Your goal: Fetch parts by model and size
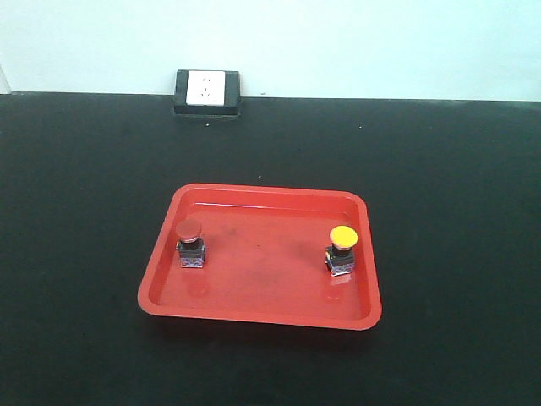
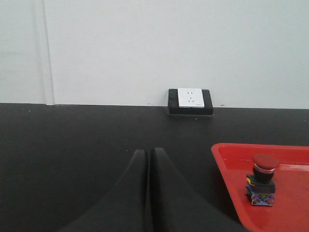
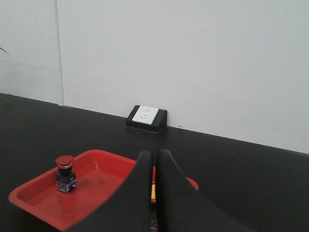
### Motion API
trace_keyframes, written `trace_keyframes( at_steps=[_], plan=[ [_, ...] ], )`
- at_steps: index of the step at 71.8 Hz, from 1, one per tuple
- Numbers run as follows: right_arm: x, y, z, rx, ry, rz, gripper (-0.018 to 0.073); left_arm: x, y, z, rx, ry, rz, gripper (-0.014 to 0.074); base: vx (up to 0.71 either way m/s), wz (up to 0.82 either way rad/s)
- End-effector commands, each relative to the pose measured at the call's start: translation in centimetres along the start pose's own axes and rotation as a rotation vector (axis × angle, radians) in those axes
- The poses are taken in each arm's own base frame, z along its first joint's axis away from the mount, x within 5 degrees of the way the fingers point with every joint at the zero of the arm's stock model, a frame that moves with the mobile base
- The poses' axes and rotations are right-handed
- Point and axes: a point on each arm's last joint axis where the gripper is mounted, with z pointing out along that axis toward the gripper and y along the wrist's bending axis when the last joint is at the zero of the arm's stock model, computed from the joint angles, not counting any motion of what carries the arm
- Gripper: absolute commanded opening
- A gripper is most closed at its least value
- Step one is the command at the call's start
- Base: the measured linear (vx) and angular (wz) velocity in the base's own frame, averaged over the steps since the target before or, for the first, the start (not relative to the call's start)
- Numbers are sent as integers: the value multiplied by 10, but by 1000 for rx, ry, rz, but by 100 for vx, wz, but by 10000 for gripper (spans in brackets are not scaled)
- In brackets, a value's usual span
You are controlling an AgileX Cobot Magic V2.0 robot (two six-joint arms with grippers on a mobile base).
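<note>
Black worktop (image 1: pixel 84 254) against a pale wall (image 1: pixel 338 42); red tray (image 1: pixel 254 309) holds red-capped switch (image 1: pixel 190 243) and yellow-capped switch (image 1: pixel 341 250), well apart; both arms' fingers (image 2: pixel 137 193) (image 3: pixel 140 193) narrow, empty.

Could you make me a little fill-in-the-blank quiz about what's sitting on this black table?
1. Both push-button switches stand inside a shallow ____ tray.
2. The switch nearer the tray's right edge has a ____ cap.
3. At the table's far edge, against the wall, sits a white ____ in a black housing.

Missing words: red; yellow; socket

Red tray (image 1: pixel 254 296) holds red-capped switch (image 1: pixel 190 243) and yellow-capped switch (image 1: pixel 341 250) on black table (image 1: pixel 84 211).
</note>
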Motion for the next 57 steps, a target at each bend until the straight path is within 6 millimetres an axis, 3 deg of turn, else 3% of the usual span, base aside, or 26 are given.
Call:
trace_keyframes(
  at_steps=[1,57],
  plan=[
    [-13,-2,0,18,-80,-2,-10,-12,-1,-2,7,-100,-23,-8,0,0],
    [-13,-2,0,22,-79,-16,-10,-11,-1,-2,7,-99,-23,-8,0,0]
  ],
)
